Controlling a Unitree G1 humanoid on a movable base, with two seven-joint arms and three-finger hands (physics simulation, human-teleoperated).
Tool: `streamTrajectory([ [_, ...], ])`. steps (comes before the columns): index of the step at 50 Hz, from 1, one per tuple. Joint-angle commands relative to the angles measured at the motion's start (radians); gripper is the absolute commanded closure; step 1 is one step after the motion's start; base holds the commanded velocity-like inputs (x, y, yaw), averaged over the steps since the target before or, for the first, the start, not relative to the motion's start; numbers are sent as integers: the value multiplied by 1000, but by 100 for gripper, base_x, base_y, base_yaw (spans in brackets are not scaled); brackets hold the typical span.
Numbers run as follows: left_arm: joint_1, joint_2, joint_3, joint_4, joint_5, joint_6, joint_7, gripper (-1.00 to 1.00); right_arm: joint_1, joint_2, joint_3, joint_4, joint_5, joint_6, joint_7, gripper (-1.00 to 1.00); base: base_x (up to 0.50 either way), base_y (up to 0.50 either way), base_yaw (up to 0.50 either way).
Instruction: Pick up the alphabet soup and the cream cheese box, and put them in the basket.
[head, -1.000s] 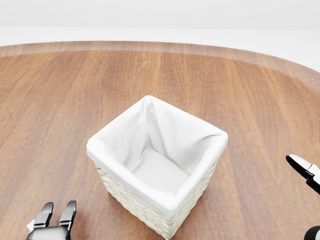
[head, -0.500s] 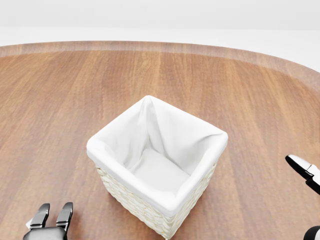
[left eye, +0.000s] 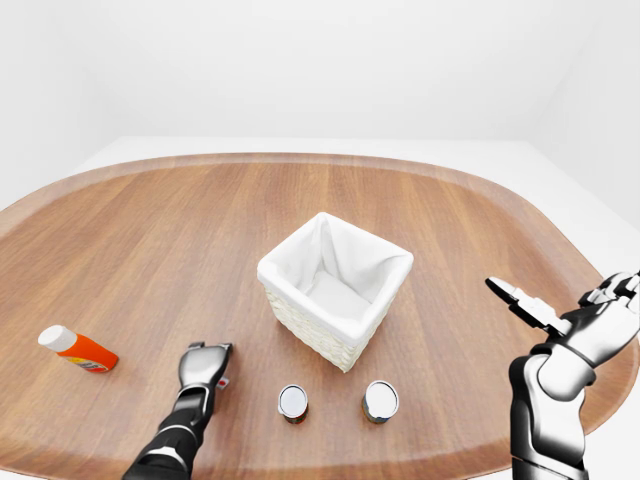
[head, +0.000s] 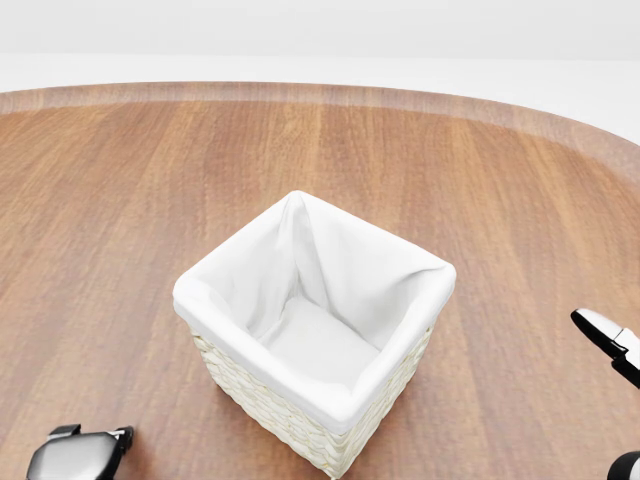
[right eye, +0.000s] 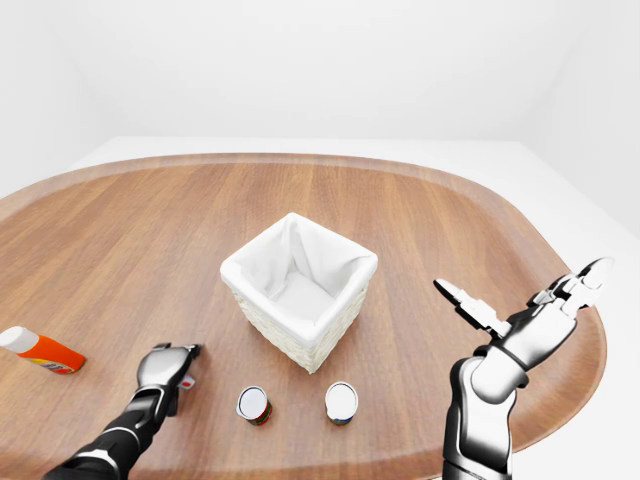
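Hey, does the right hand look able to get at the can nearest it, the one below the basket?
Probably yes: the right hand is raised and open, and bare table lies between it and that can.

The left arm (left eye: 170, 445) comes in from the near left, stretched low and reaching away from the body. The left hand (left eye: 204, 365) is at its end, palm down, fingers curled under; whether they grip anything cannot be told. The right arm (right eye: 480, 410) rises at the near right, bent at the elbow. The right hand (right eye: 530, 315) is lifted, fingers (right eye: 465, 300) spread wide apart, holding nothing.
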Motion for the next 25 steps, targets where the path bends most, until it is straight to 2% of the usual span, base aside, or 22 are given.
streamTrajectory([
  [1,210,15,35,71,-20,15,0,100,0,0,0,-3,0,0,0,-100,0,0,0],
  [11,215,11,34,61,-22,29,0,100,-1,-1,-1,0,1,0,0,-100,0,0,0],
  [18,239,23,42,5,-34,25,0,100,0,0,0,4,-1,0,0,-100,0,0,0],
  [20,256,27,48,-31,-41,8,0,100,2,0,0,-1,0,0,0,-100,0,0,0],
  [22,269,29,53,-61,-42,14,0,100,2,1,-1,-1,0,0,0,-100,0,0,0],
  [25,290,32,63,-100,-45,2,0,100,2,1,-1,0,0,0,0,-100,0,0,0],
])
